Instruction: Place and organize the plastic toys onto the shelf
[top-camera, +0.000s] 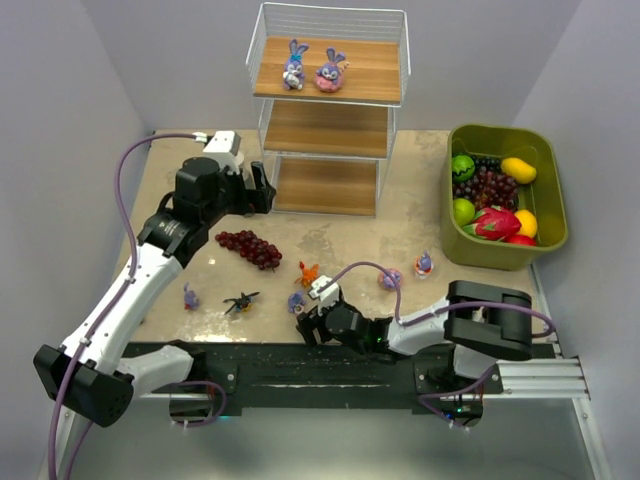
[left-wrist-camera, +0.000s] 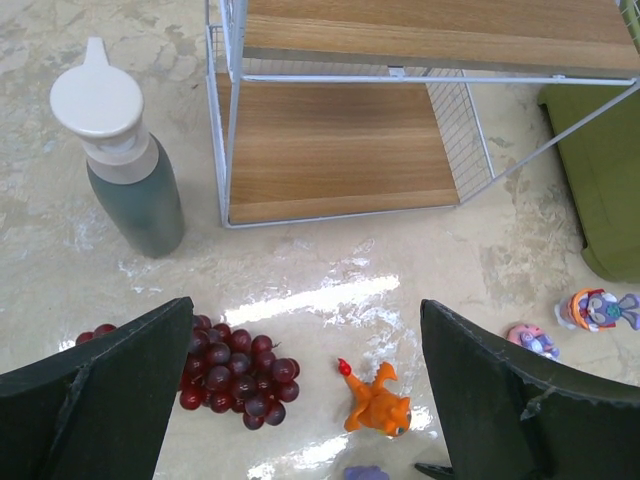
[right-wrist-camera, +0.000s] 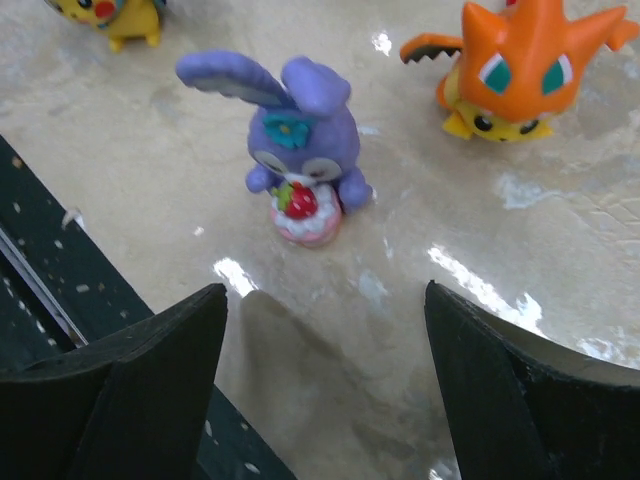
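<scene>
Two plastic toys, a purple-blue bunny (top-camera: 293, 65) and a pink-ringed one (top-camera: 329, 72), stand on the top board of the white wire shelf (top-camera: 325, 130). Others lie on the table: an orange creature (top-camera: 308, 272) (left-wrist-camera: 378, 400) (right-wrist-camera: 520, 75), a purple bunny holding a cake (top-camera: 297, 300) (right-wrist-camera: 300, 150), a yellow Pikachu in a black winged costume, and small purple figures (top-camera: 190, 297) (top-camera: 390, 279) (top-camera: 424, 264). My left gripper (top-camera: 265, 190) (left-wrist-camera: 305, 400) hangs open and empty beside the shelf's bottom tier. My right gripper (top-camera: 303, 322) (right-wrist-camera: 325, 370) is open low over the table, just short of the cake bunny.
A dark red grape bunch (top-camera: 250, 247) (left-wrist-camera: 235, 375) lies under the left gripper. A grey-green bottle (left-wrist-camera: 125, 165) with a white cap stands left of the shelf. An olive-green bin (top-camera: 553, 190) of fruit sits at the right. The dark front rail (right-wrist-camera: 60, 290) runs beside the right gripper.
</scene>
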